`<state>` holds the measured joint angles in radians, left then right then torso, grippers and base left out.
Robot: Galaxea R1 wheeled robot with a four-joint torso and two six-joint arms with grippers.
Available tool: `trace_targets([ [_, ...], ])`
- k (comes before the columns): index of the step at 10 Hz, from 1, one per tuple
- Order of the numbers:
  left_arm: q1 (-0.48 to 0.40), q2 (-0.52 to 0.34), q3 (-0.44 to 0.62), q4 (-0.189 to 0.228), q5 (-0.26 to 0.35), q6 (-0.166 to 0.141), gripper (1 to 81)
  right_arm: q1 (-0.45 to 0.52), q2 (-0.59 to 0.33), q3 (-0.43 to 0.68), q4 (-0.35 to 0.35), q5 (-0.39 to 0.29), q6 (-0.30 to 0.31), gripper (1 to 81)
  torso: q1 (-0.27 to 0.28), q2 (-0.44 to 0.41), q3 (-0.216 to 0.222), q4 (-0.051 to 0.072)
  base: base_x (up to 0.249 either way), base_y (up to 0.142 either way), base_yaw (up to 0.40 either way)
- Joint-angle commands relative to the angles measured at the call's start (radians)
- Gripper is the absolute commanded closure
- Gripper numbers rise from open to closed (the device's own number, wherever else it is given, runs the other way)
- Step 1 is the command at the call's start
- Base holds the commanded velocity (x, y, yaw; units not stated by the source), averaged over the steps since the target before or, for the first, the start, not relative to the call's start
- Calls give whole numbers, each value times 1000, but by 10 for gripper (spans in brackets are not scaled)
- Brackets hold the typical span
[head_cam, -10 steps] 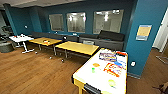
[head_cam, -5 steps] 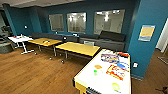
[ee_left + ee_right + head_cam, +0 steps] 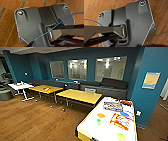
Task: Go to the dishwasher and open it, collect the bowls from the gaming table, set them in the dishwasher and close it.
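1. At far left, a small white table (image 3: 20, 86) on the wood floor (image 3: 37, 119).
2. Further right, two yellow-topped tables (image 3: 79, 95) in front of a dark sofa (image 3: 110, 87) under interior windows (image 3: 110, 68).
3. At lower right, the gaming table (image 3: 86, 128), white-topped, bearing board-game boxes (image 3: 121, 120), the orange bowl (image 3: 101, 115) and, just beside it, the green bowl (image 3: 98, 121).
4. On the teal wall, a framed poster (image 3: 150, 80).
5. Finger state of both grippers: cannot tell.
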<state>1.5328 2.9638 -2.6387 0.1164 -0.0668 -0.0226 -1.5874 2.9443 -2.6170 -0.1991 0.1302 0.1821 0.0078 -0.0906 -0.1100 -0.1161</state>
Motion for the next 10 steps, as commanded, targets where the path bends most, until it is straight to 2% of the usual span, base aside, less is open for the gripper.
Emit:
trace_targets([
  [1, -42, -5, 3, 11, 53, 4, 10, 39, -6, 2, -8, -49, -4, 10, 0, 0, 0, 0, 114, 76, 0],
  [10, -42, -1, 3, 12, 51, 4, 10, 37, -5, 2, -8, -49, -4, 10, -1, 0, 0, 0, 106, 72, 0],
])
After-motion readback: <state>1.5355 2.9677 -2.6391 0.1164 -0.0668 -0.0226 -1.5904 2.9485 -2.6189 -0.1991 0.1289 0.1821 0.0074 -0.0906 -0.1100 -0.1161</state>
